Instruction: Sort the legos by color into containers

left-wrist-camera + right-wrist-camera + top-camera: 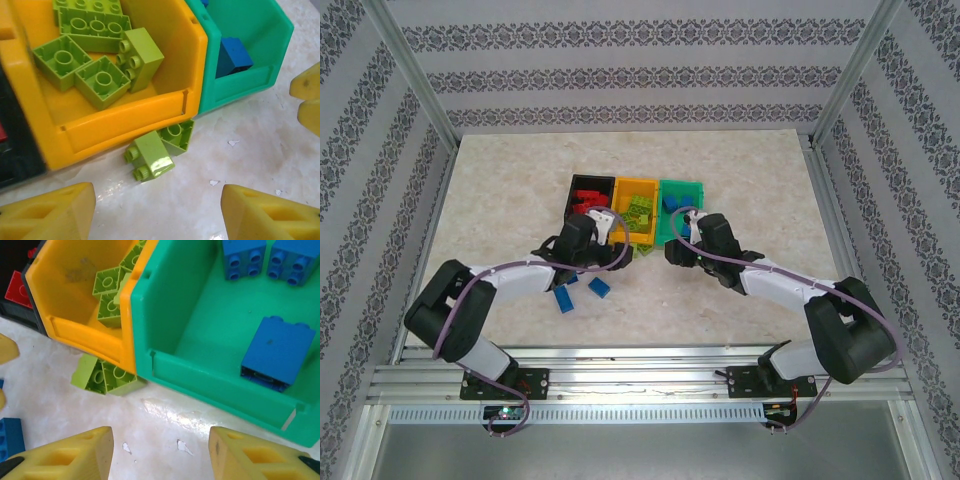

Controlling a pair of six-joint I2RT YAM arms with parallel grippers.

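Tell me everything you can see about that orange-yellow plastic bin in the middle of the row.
The orange-yellow plastic bin is a glossy, open-topped rectangular box with a lowered front lip. It stands upright on the pale marbled table, middle of three, flanked closely by the black bin and the green bin. Inside lie several lime green studded bricks, jumbled. Two more lime bricks lie on the table against its front wall.

Tabletop: beige marble-look, glossy, soft glare up close. Walls on three sides, white paper with grey damask bands. Aluminium frame posts slant up from the back corners. Slotted rails along the near edge. Lighting is even.
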